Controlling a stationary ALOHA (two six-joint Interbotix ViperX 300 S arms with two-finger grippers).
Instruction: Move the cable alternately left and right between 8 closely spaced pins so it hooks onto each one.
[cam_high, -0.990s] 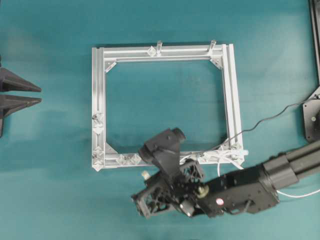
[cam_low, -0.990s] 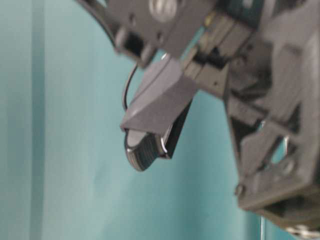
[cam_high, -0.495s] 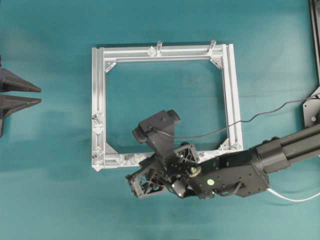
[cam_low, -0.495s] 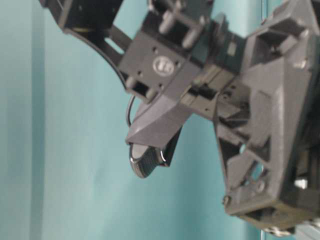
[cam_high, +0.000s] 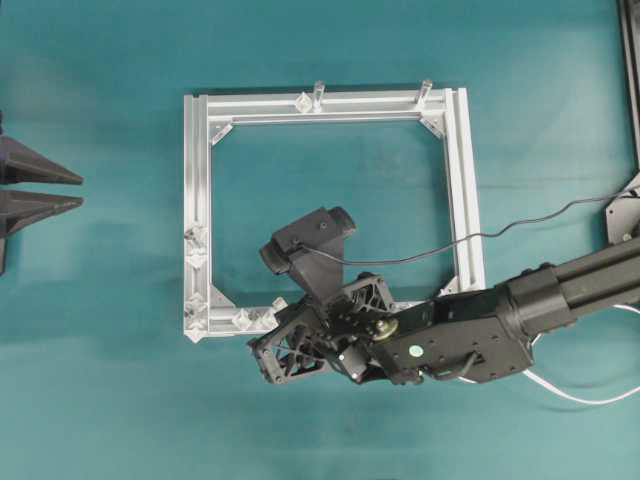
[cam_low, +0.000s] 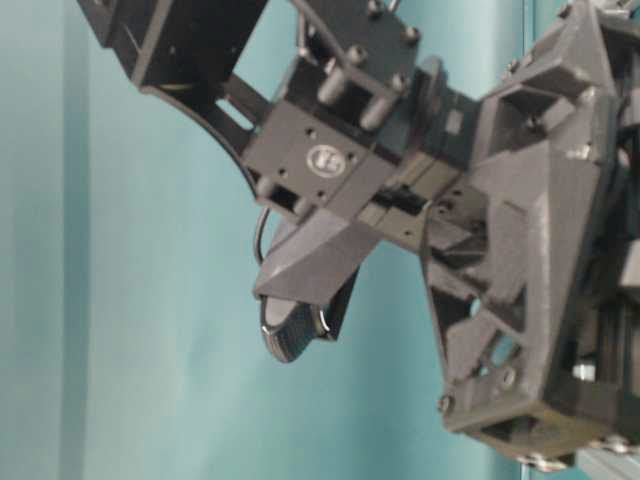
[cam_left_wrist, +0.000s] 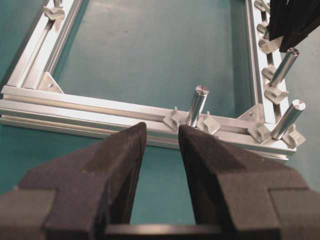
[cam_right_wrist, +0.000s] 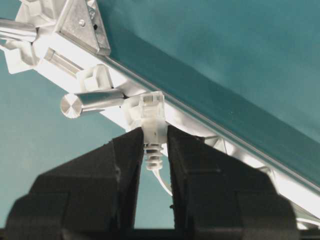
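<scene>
Right fingers (cam_right_wrist: 150, 150) pinching cable (cam_right_wrist: 156, 162) by clear plug (ribbed boot) | left fingers (cam_left_wrist: 161, 150) apart, empty

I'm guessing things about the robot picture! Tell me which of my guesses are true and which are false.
1. The right pincer is squeezing the clear plug at the end of the cable. True.
2. The left pincer is holding a metal post. False: its jaws stand apart with nothing between them, short of the frame.
3. The frame is silver and lies on a teal table. True.
4. The plug is far from the frame. False: in the right wrist view it sits right up against the rail, beside a grey post.
5. The white cable trails away behind the right arm. True.
</scene>
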